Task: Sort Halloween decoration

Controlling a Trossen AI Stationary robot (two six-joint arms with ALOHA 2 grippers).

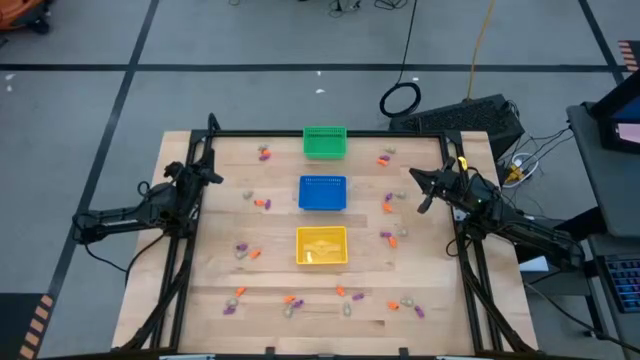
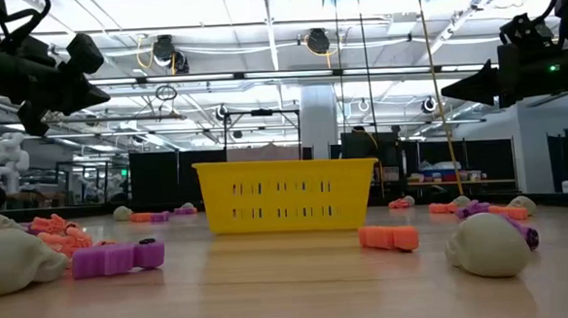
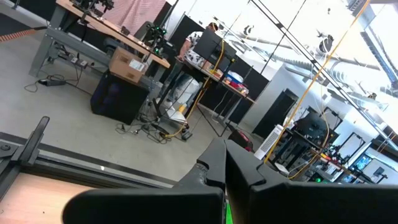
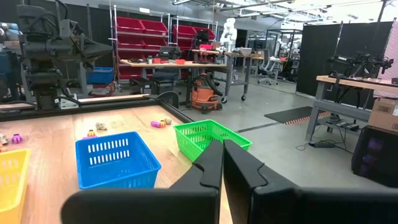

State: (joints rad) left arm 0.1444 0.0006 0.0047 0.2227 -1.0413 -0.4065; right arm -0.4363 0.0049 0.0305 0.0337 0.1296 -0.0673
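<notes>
High view: taking the yellow basket (image 1: 321, 246) as the landmark, the nearest row of Halloween decoration (image 1: 291, 299) lies along the table's front edge, orange, purple and pale pieces scattered on the wooden table (image 1: 205, 275) well short of the basket. More trinkets lie to either side of the yellow basket, a small cluster on its left (image 1: 246, 251) and another on its right (image 1: 391, 238), none inside it as far as can be told. Just behind the yellow basket stands the blue basket (image 1: 322, 192), and behind that the green basket (image 1: 324, 141), with further pieces beside each. The left gripper (image 1: 213, 176) hangs above the table's left edge, level with the blue basket, fingers pressed together and holding nothing. The right gripper (image 1: 422, 192) hovers over the right edge, likewise closed and empty.
</notes>
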